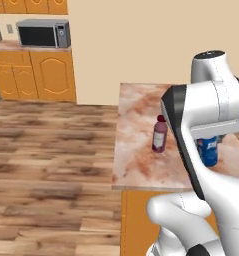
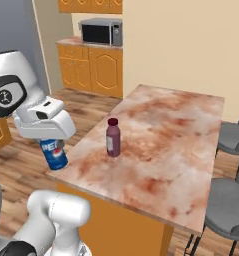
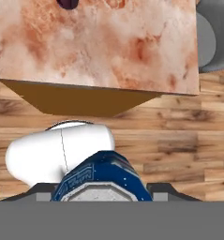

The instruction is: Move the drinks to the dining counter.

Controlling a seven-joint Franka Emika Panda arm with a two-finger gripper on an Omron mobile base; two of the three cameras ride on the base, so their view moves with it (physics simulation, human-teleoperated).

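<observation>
The dark purple bottle (image 1: 159, 134) (image 2: 113, 137) with a red cap stands upright on the dining counter (image 1: 136, 160) (image 2: 181, 130), in its near left part. My gripper (image 2: 50, 141) (image 1: 207, 139) is shut on the blue can (image 2: 53, 152) (image 1: 208, 150), which hangs upright in front of the counter's near edge, higher than its top. Looking down in the hand view, the can's top (image 3: 101, 180) sits between my fingers over the wooden floor. Beyond it lies the counter edge (image 3: 108, 42), and the bottle (image 3: 68, 3) shows at the top.
Grey stools (image 2: 236, 137) (image 2: 226, 210) (image 3: 214, 37) line the counter's right side. A microwave (image 1: 43, 33) (image 2: 102, 31) sits on orange cabinets (image 1: 51, 75) at the far wall. Open wooden floor (image 1: 51, 150) lies left of the counter.
</observation>
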